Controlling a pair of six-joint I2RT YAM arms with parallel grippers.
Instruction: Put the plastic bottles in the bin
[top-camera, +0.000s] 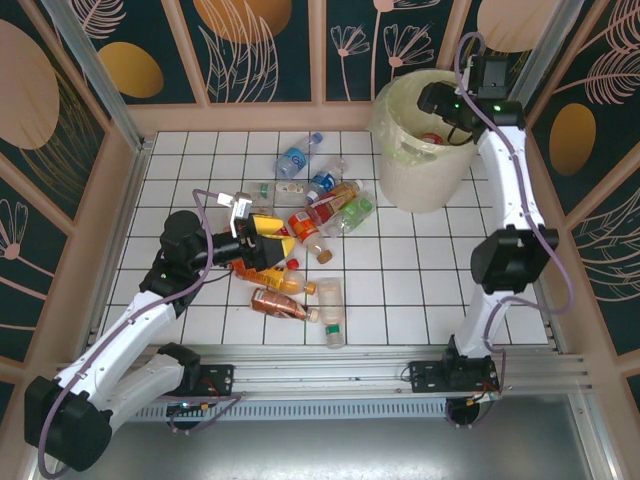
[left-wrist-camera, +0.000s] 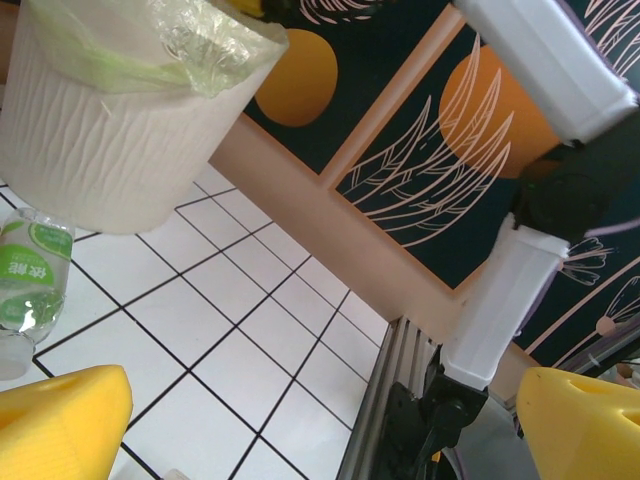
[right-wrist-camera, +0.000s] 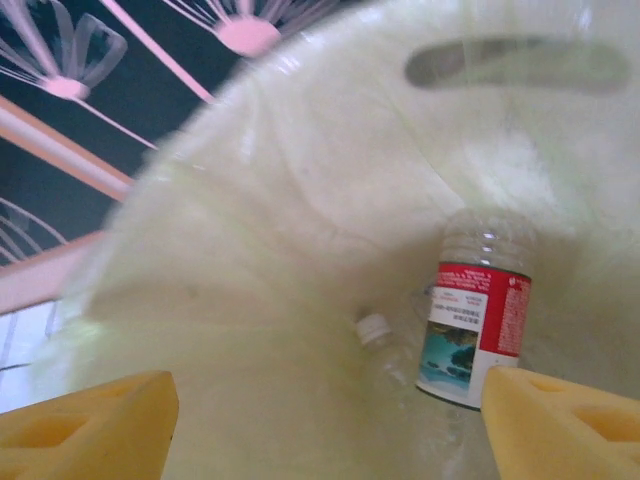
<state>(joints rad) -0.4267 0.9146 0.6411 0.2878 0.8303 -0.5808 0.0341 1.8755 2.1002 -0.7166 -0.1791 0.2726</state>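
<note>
Left gripper (top-camera: 268, 243) open by the pile, right gripper (top-camera: 447, 106) open over the bin (top-camera: 415, 175).
At the left, the left gripper's yellow fingers (left-wrist-camera: 60, 420) stand wide apart and empty, high above the plastic bottles (top-camera: 310, 220) scattered mid-table on the white tiled table (top-camera: 400, 270). At the far right, the right gripper's jaws hang apart above a red-labelled bottle (right-wrist-camera: 475, 320) lying inside the bin.

Large round cream plastic bin (top-camera: 405, 175) with clear bag liner stands far right on white tiled table (top-camera: 420, 270). Right gripper (top-camera: 443, 104) hangs over its mouth. Small clear and orange-tinted plastic bottles (top-camera: 305, 222) scattered mid-table. Left gripper (top-camera: 272, 245), yellow fingers spread, high above them.
</note>
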